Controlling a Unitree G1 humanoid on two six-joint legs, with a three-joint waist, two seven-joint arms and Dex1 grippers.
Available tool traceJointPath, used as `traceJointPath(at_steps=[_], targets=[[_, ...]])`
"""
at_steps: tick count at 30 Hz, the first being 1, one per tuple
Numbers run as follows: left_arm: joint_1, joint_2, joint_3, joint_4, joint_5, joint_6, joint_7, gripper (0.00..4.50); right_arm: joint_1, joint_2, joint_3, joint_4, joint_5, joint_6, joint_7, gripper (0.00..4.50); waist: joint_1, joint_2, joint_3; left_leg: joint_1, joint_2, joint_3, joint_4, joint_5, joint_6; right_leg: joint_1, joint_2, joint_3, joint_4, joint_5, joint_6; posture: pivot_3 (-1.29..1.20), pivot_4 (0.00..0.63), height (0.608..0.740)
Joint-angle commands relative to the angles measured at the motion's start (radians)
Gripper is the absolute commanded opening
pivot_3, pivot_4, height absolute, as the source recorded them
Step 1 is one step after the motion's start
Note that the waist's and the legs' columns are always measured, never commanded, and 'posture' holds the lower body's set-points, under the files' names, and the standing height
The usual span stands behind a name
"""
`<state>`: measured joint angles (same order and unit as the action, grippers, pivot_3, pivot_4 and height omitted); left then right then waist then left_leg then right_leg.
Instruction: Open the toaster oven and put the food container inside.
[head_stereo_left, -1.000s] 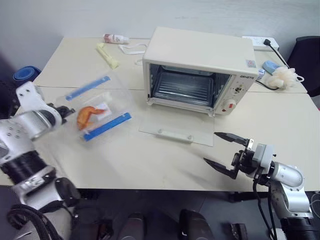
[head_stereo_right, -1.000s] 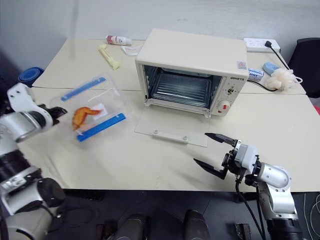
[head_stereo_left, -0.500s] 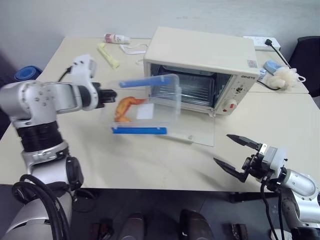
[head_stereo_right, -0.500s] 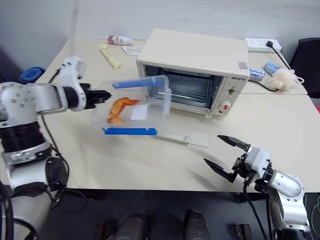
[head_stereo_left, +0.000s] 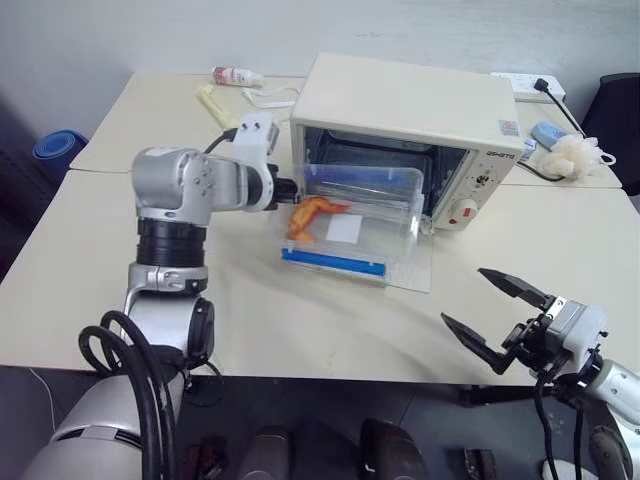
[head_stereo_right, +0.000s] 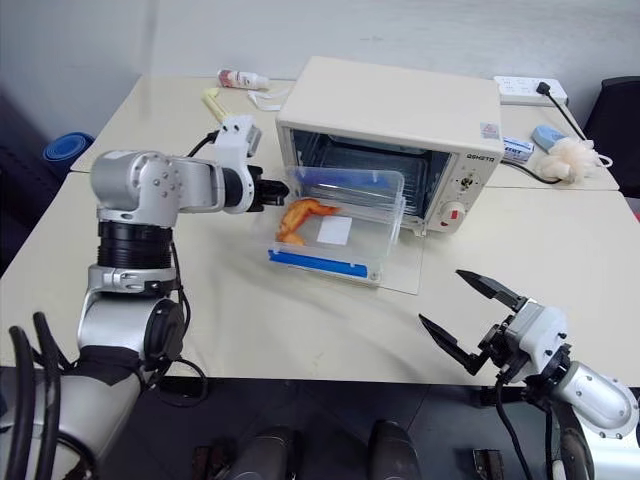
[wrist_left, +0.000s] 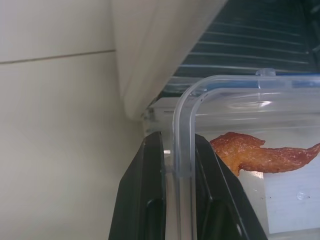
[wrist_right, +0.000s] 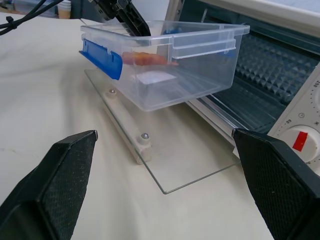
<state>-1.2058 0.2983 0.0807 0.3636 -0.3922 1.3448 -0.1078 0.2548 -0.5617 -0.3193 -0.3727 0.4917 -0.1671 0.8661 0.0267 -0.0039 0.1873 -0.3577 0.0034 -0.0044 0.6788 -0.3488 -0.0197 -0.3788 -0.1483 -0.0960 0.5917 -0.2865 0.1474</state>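
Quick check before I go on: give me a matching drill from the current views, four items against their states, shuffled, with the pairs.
Items:
1. toaster oven door
2. food container
3. left gripper
4. right gripper

States:
A. open, holding nothing, near the table's front edge
B. held in the air above the door, in front of the oven's opening
C. dropped down flat on the table
D. shut on the clear rim of the box

Pairs: 1-C, 2-B, 3-D, 4-A
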Motion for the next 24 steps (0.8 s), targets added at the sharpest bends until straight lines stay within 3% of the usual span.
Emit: traceJointPath(at_steps=[1, 8, 14, 17, 21, 24], targets=[[-0.055, -0.021, 0.003, 0.058, 0.038, -0.075, -0.004, 0.22, 0.034, 0.021, -0.001, -0.059, -0.002, 0.000, -0.033, 4.50, 0.000, 0.000, 0.000, 0.000, 0.000, 0.000, 0.000, 0.000, 0.000, 0.000, 0.000, 0.000, 0.000, 0.000, 0.000, 0.00, 0.150, 0.740], [-0.067, -0.078, 0.062, 0.079, 0.040, -0.086, 0.007, 2.39, 0.078, 0.040, 0.021, -0.095, -0.002, 0.000, -0.048, 4.50, 0.000, 0.000, 0.000, 0.000, 0.000, 0.000, 0.000, 0.000, 0.001, 0.000, 0.000, 0.000, 0.000, 0.000, 0.000, 0.00, 0.150, 0.740], [-0.028, -0.044, 0.155, -0.001, -0.019, -0.091, -0.059, 4.15, 0.056, 0.022, 0.020, -0.099, 0.009, 0.018, -0.061, 4.50, -0.003, 0.000, 0.000, 0.000, 0.000, 0.000, 0.000, 0.000, 0.001, 0.000, 0.000, 0.000, 0.000, 0.000, 0.000, 0.00, 0.150, 0.740], [0.034, 0.042, 0.136, -0.077, -0.044, -0.100, -0.156, 4.15, 0.036, 0.002, 0.024, -0.116, 0.042, 0.079, -0.063, 4.50, -0.007, 0.000, 0.000, 0.001, 0.000, 0.001, 0.000, 0.000, 0.001, 0.000, 0.000, 0.001, 0.001, 0.000, 0.000, 0.00, 0.150, 0.740], [0.166, 0.223, 0.106, -0.164, -0.108, -0.167, -0.408, 4.15, 0.009, -0.066, 0.063, -0.170, 0.091, 0.231, -0.055, 4.50, -0.013, 0.002, 0.001, 0.002, 0.001, 0.002, -0.002, 0.000, 0.000, -0.002, 0.001, 0.003, 0.002, 0.000, 0.000, 0.00, 0.150, 0.740], [0.333, 0.371, 0.052, -0.220, -0.086, -0.423, -0.684, 3.56, -0.042, -0.112, 0.143, -0.188, 0.037, 0.343, -0.082, 3.87, -0.010, 0.002, 0.001, 0.002, 0.001, 0.003, -0.001, 0.000, 0.000, -0.002, 0.001, 0.004, 0.002, 0.000, 0.000, 0.00, 0.150, 0.740]])
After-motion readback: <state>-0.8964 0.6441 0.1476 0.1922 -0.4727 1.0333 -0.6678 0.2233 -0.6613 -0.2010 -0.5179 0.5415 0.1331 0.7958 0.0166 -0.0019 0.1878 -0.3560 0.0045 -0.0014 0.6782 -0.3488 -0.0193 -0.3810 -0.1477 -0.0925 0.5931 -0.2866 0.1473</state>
